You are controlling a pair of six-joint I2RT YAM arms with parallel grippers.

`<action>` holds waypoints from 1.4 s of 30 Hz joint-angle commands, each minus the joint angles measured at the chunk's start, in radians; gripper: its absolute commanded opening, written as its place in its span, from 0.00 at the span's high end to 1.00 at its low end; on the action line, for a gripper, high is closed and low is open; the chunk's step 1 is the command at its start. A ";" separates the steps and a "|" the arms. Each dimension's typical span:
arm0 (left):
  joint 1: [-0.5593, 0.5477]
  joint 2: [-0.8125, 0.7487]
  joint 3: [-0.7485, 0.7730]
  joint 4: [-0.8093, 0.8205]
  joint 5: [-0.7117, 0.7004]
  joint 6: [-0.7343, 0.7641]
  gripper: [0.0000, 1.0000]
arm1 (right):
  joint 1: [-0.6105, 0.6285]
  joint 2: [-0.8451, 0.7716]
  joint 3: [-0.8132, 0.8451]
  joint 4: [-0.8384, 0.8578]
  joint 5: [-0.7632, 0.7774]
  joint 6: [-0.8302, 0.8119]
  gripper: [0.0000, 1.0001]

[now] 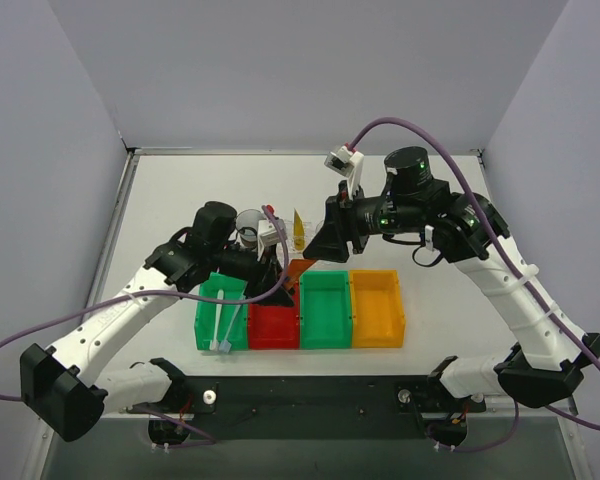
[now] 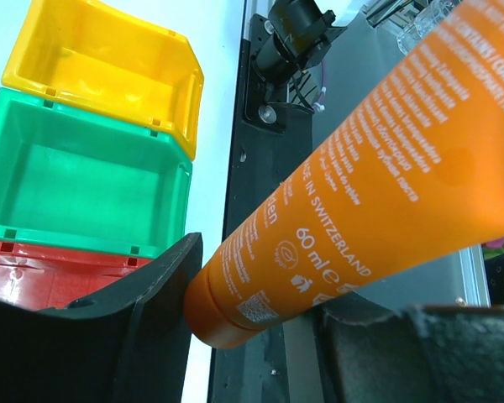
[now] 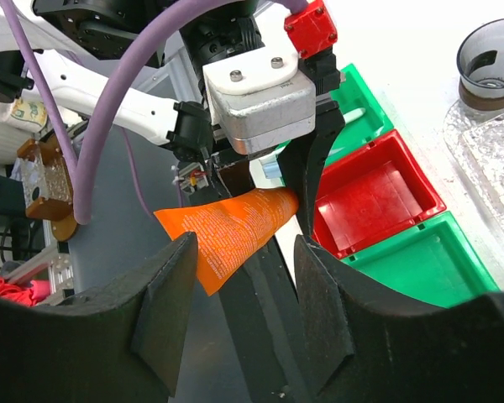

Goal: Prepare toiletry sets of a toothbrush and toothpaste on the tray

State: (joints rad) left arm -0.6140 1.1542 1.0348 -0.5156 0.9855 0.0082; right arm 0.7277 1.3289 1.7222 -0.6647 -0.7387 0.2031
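Right gripper [image 3: 244, 269]: jaws spread, flanking the flat end of the orange tube [image 3: 227, 231]; contact cannot be confirmed.
Left gripper [image 3: 284, 189]: pinching the tube's cap end.
Orange tube: held off the table, just beside the red bin [image 3: 370, 201].
Tray [image 3: 496, 159]: on the table, near the red bin.

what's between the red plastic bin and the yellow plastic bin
A green plastic bin sits between the red plastic bin and the yellow plastic bin, clearest in the top view.
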 commanded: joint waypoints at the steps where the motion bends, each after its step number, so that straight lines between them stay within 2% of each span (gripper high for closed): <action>1: 0.005 0.006 0.061 0.026 0.044 -0.002 1.00 | 0.021 -0.033 -0.007 0.017 -0.010 -0.054 0.55; 16: 0.008 0.045 0.088 0.016 0.048 -0.002 1.00 | 0.018 -0.059 0.071 0.016 0.002 -0.022 0.48; 35: 0.014 0.029 0.087 -0.006 0.036 0.010 1.00 | 0.072 -0.002 0.002 0.017 -0.004 -0.122 0.49; 39: 0.014 0.022 0.085 -0.007 0.025 0.013 1.00 | 0.075 0.010 0.000 0.017 -0.001 -0.133 0.55; 40: 0.014 0.021 0.085 -0.006 0.024 0.013 1.00 | 0.076 0.012 0.000 0.017 -0.002 -0.131 0.63; 42: 0.014 0.019 0.087 -0.009 0.019 0.015 1.00 | 0.078 0.019 -0.001 0.017 -0.007 -0.133 0.70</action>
State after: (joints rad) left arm -0.6067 1.2049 1.0687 -0.5362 0.9974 0.0078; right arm 0.7948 1.3331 1.7256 -0.6662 -0.7265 0.0956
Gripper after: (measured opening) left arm 0.492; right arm 0.371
